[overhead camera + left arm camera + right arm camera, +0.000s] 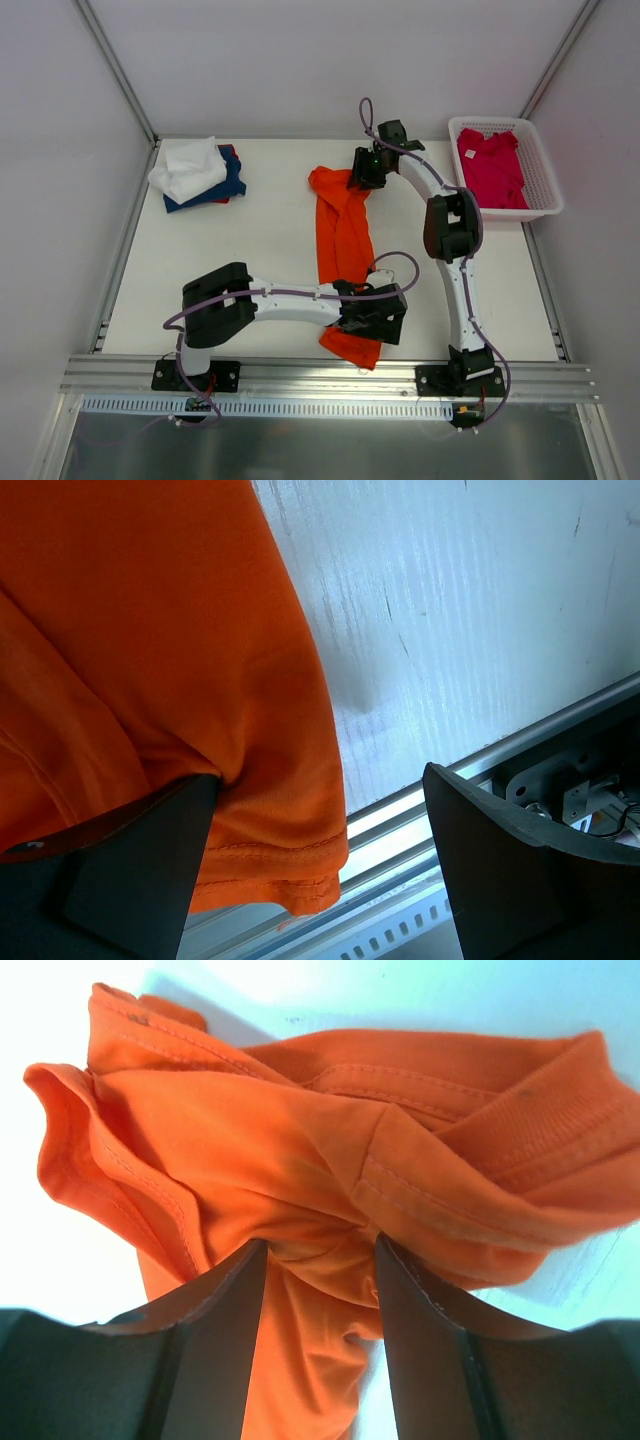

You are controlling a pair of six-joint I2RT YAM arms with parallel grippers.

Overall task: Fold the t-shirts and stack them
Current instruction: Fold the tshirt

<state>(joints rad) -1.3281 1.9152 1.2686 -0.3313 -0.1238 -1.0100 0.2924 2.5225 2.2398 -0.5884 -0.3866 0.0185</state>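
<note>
**Orange shirt in a long strip, awaiting its cross fold**

The bright orange cloth t-shirt (340,235) lies down the middle of the white table (270,250) as a narrow strip. Its collar end points to the far edge and its hem reaches the near edge, by the metal rail (300,375).

The left gripper (375,318) is at the hem with its jaws wide. In the left wrist view the cloth drapes over one finger (130,880), while the other stands apart over bare table, so nothing is clamped.

The right gripper (365,170) is at the collar end, its fingers a moderate gap apart and astride the gathered neckline. The cloth fills that gap and touches both inner faces. I cannot tell whether they press it or only straddle it.

At the far left corner sits a stack of folded shirts (198,172), white on top of navy blue with a sliver of red beneath. In the far right corner a white plastic mesh basket (548,195) holds a crimson-pink shirt (492,165).

The lengthwise fold looks done, so the step in hand is most likely the fold across the strip. For that, one end needs a firm pinch through all its layers. It must then be carried over the other end without the strip opening, with the edges kept in line. The hem's position at the near edge may make a clean pinch awkward.
</note>
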